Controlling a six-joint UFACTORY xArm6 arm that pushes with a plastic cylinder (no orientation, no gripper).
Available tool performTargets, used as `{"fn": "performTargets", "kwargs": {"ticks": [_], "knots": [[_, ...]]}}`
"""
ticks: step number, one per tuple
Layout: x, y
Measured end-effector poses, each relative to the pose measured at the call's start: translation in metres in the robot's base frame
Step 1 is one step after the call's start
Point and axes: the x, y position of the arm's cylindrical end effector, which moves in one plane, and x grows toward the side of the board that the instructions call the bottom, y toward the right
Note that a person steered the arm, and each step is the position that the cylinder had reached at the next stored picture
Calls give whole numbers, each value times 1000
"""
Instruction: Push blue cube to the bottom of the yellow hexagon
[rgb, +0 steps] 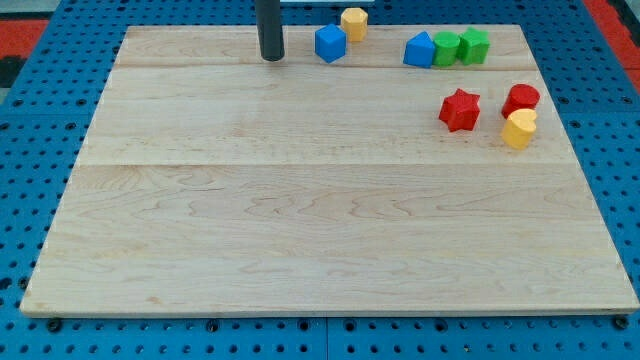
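The blue cube (330, 43) sits near the top edge of the wooden board (300, 230), just below and left of the yellow hexagon (354, 22), which lies at the very top edge. The two are close, nearly touching. My tip (272, 58) is on the board to the left of the blue cube, a short gap apart from it.
A second blue block (419, 50) touches two green blocks (446, 48) (475, 45) at the top right. A red star (460, 110), a red cylinder (521, 99) and a yellow heart (519, 129) sit at the right. Blue pegboard surrounds the board.
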Motion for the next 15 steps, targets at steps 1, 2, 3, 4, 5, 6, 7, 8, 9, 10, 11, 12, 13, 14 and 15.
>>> {"fn": "performTargets", "kwargs": {"ticks": [1,2,3,4,5,6,7,8,9,10,11,12,13,14,15], "knots": [[-10,-31],[-32,-29],[-34,4],[-22,46],[12,69],[34,68],[12,35],[-28,23],[-46,37],[-47,67],[-34,85],[-9,87],[-1,87],[-22,100],[-32,133]]}}
